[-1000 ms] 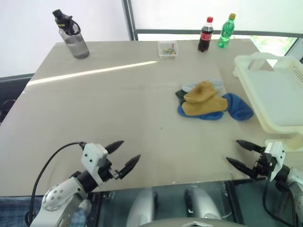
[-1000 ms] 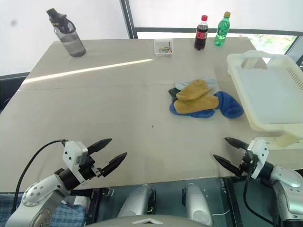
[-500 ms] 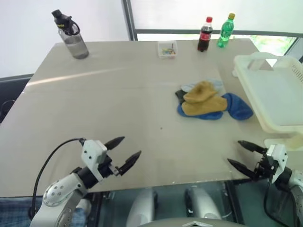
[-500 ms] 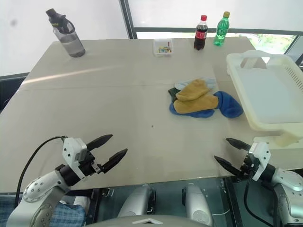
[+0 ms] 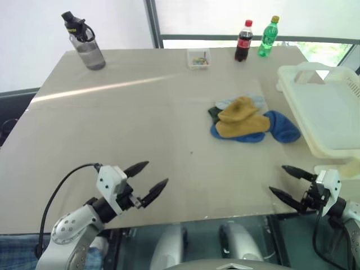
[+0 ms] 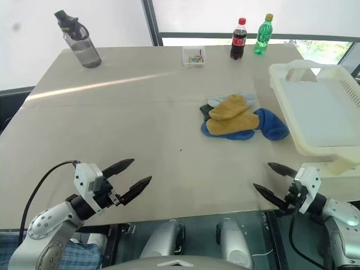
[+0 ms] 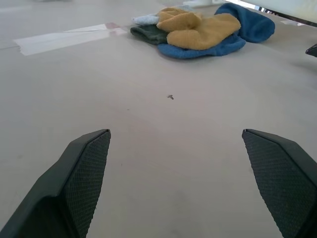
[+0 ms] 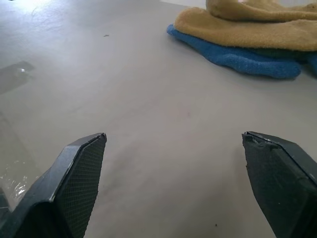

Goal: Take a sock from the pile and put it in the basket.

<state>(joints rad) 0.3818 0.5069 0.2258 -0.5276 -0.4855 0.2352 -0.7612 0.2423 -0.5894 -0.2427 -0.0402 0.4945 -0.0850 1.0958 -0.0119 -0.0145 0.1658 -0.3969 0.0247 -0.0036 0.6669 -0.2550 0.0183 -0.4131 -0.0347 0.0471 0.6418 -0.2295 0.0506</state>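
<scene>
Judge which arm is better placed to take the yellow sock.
Right, probably. The open right gripper sits nearer the mustard sock and basket; the open left gripper is farther across the table.

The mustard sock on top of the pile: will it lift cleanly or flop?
The mustard sock looks soft and crumpled, so it will likely droop from a pinch. It lies on the blue socks, so it may drag one along. Probably light.

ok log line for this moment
left claw open | right claw open | mustard-yellow fabric sock on pile | cream plastic basket empty
</scene>
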